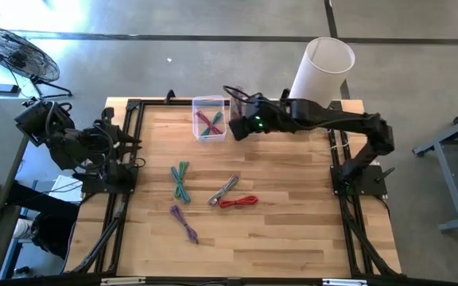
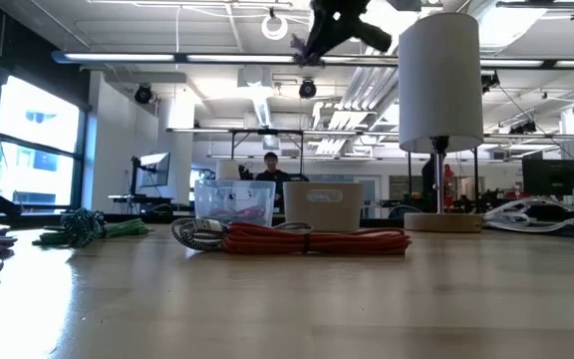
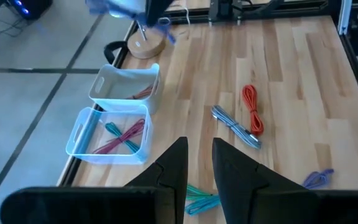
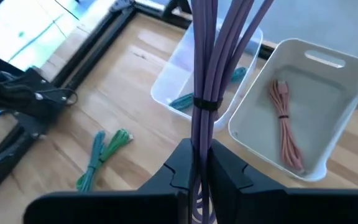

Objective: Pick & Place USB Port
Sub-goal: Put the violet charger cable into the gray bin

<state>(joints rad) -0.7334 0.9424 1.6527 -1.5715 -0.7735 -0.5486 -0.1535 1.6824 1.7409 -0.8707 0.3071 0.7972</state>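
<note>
Up high, the right gripper [image 4: 197, 163] has its jaws clamped on a bundled purple cable [image 4: 205, 68].

Its bundle runs out from between the jaws, banded partway along, and hangs over the far edge of the tabletop [image 1: 293, 230] above the clear bin [image 4: 188, 68] and the white bin [image 4: 303, 93]. A pink cable [image 4: 283, 121] lies in the white bin. Another purple cable [image 1: 184, 222], a red one [image 1: 239, 202], a grey one [image 1: 223, 189] and a green-teal pair [image 1: 181, 180] lie mid-tabletop. Over by the left edge, the left gripper [image 3: 197, 165] waits, jaws slightly apart.

No readable text, label, brand, number or sign anywhere: not on the bins, cables, table, arms or room behind.
</note>
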